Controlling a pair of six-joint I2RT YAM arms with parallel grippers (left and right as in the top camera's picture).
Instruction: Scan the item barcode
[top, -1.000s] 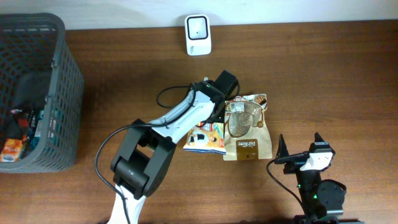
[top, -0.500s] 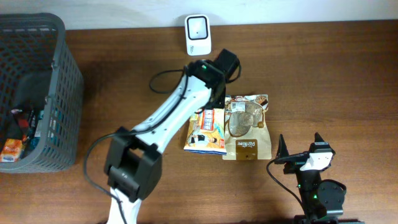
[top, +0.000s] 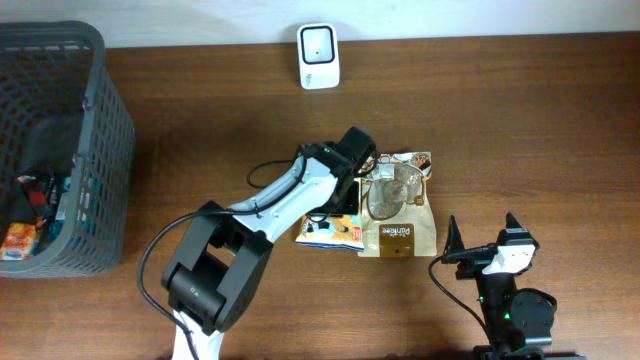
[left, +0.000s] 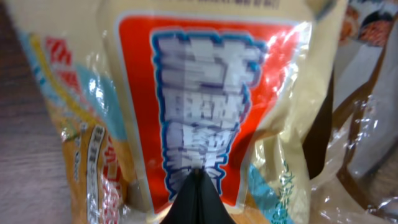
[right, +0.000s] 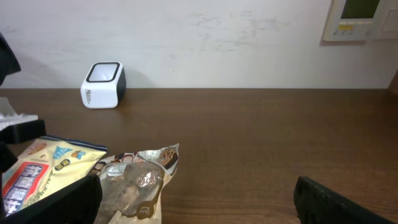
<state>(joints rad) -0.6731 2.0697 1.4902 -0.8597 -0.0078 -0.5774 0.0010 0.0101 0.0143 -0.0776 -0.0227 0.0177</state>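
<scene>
Left tool (left: 198, 186), closed against the snack packet (left: 205, 93), was shifted slightly toward the front; scan judged pending.

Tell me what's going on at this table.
The left gripper, fingers shut, seems to touch the face of a yellow-and-red snack packet that lies next to a brown pouch in the middle of the table. The white barcode scanner stands at the far edge, apart from both, so nothing is in front of it yet. The right gripper sits open near the front edge, holding nothing.
</scene>
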